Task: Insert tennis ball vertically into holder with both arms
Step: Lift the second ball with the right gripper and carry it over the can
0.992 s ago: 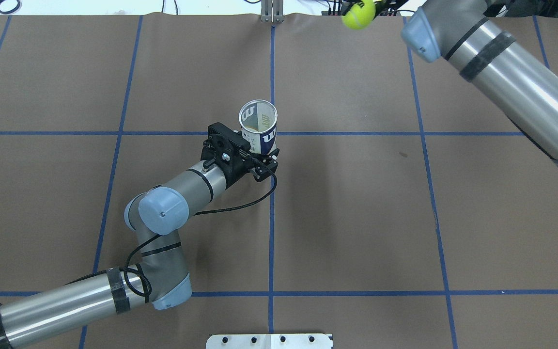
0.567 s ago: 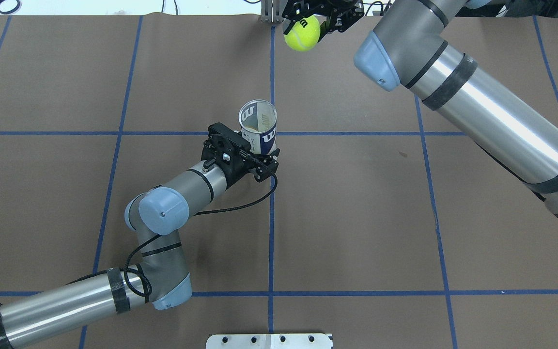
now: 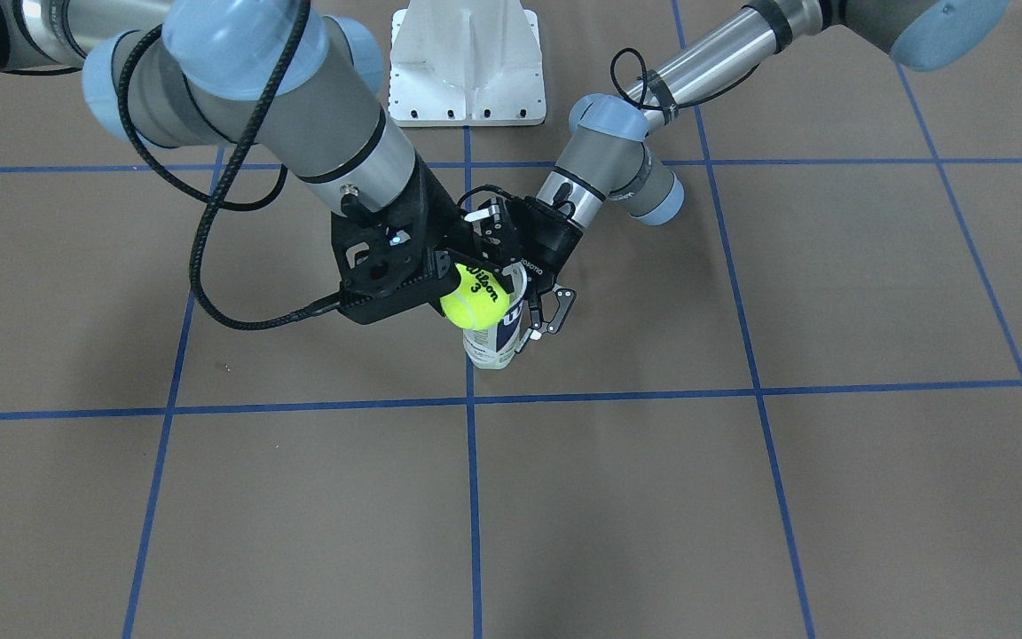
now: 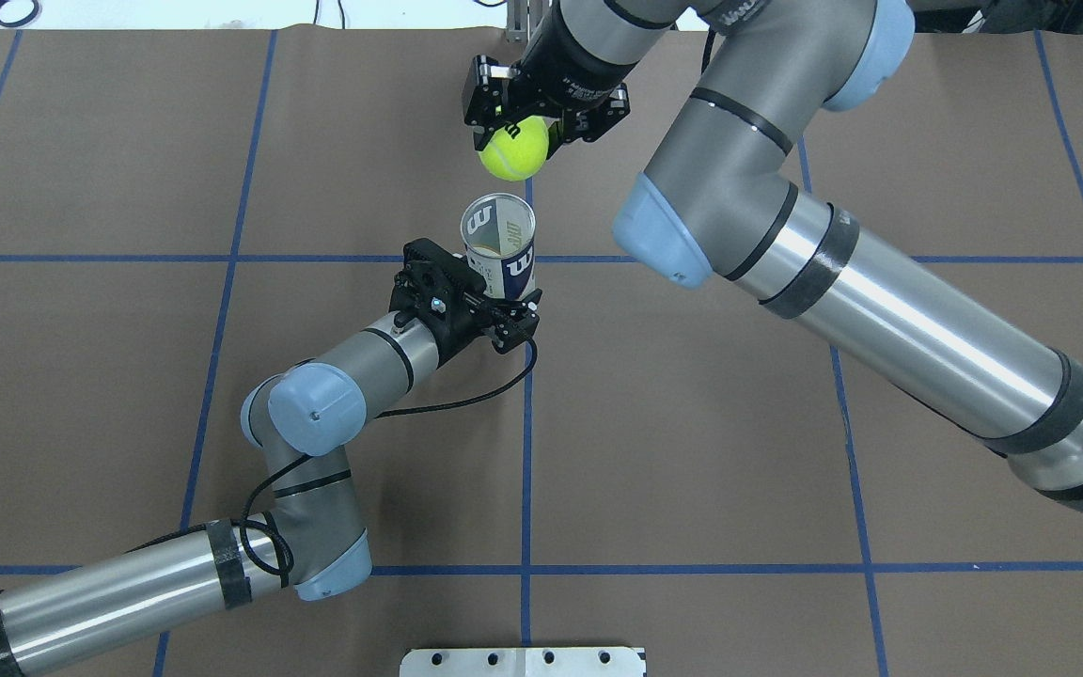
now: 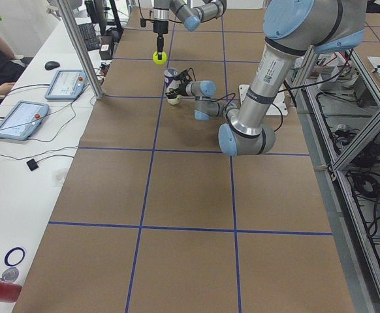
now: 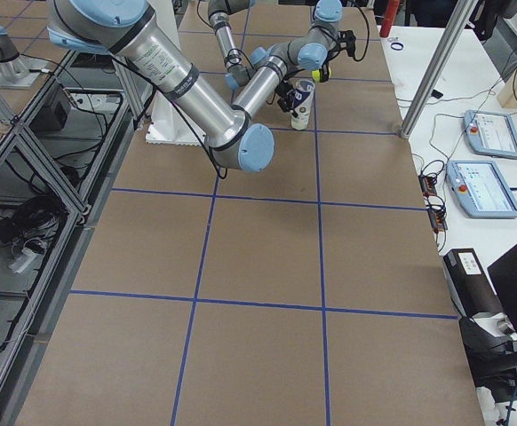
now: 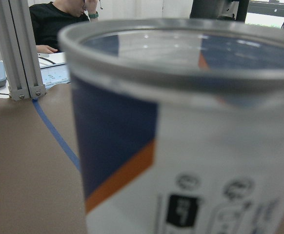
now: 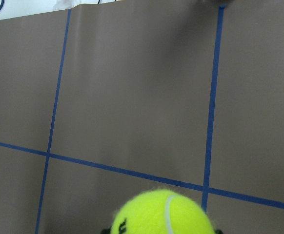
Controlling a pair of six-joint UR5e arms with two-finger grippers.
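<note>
The holder (image 4: 499, 246), a clear can with a navy-and-white label, stands upright on the brown table with its mouth open upward. My left gripper (image 4: 515, 308) is open around its lower part from the near side; the holder fills the left wrist view (image 7: 191, 146). My right gripper (image 4: 515, 136) points down and is shut on a yellow tennis ball (image 4: 514, 149). The ball hangs above the table, just beyond the holder's mouth on the far side. In the front view the ball (image 3: 474, 297) overlaps the holder's (image 3: 498, 342) rim. The ball shows at the bottom of the right wrist view (image 8: 164, 217).
A white mounting plate (image 4: 523, 661) sits at the near table edge. An aluminium post (image 4: 527, 23) stands at the far edge. The operators' bench with tablets (image 5: 20, 117) runs along the far side. Blue tape lines cross the brown table (image 4: 692, 423).
My right arm has swung in from the far right towards the left with the ball, ending close to the holder's mouth. The left arm and holder have not moved.
</note>
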